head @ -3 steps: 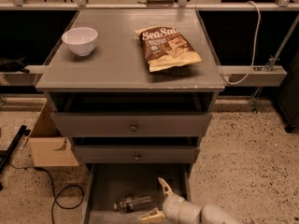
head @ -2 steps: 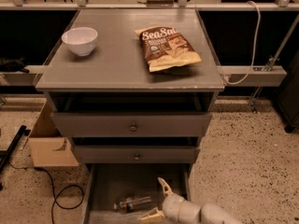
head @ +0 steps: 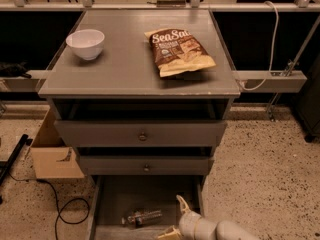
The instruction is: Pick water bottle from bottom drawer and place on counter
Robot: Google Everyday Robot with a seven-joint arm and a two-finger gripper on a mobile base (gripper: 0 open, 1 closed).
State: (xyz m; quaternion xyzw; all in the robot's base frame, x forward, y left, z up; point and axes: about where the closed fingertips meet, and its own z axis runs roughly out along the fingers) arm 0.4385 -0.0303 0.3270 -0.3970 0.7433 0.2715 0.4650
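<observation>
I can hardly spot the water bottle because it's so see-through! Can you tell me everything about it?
The water bottle is small and made of clear, crinkly-looking plastic, with a darker band around its middle. It lies on its side on the flat grey floor of the open bottom drawer, near the front, pointing roughly left to right. Only the drawer floor touches it. The gripper sits just to its right with its fingers spread, not touching the bottle.

The clear water bottle [head: 142,217] is laid sideways in the pulled-out bottom drawer [head: 125,196]; the gripper [head: 175,219] is held spread just beside it.
</observation>
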